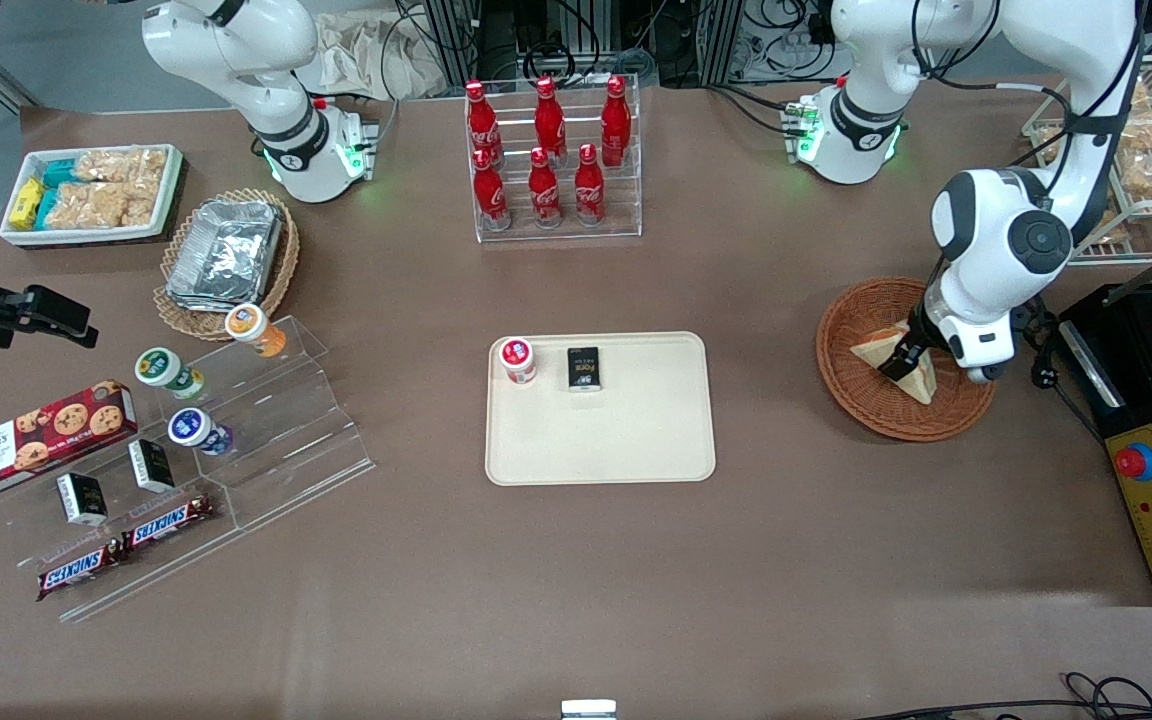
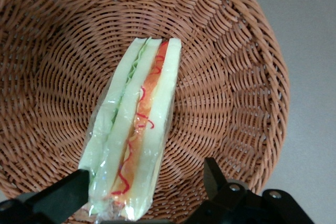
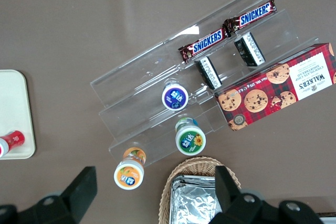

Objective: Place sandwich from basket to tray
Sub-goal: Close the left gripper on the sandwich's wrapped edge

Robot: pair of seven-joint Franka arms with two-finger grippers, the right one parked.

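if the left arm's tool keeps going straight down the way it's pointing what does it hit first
Most likely the sandwich: the open tool sits over its end, in the basket. Whether the fingers already touch it isn't clear.

The sandwich (image 2: 134, 129) is laid in the basket (image 1: 851, 395), under the gripper (image 1: 904, 362); the tray (image 1: 636, 440) is placed well apart.

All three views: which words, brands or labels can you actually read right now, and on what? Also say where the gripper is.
"SNICKERS": two chocolate bars on the acrylic stand.
"WALKERS": red cookie box, beside that stand.
Coca-Cola script: red bottles in the clear rack.
Unreadable: black packet and red-lidded cup on the tray; the stand's cup lids.
No text: sandwich, basket.
Gripper: open, straddling the sandwich in the basket.
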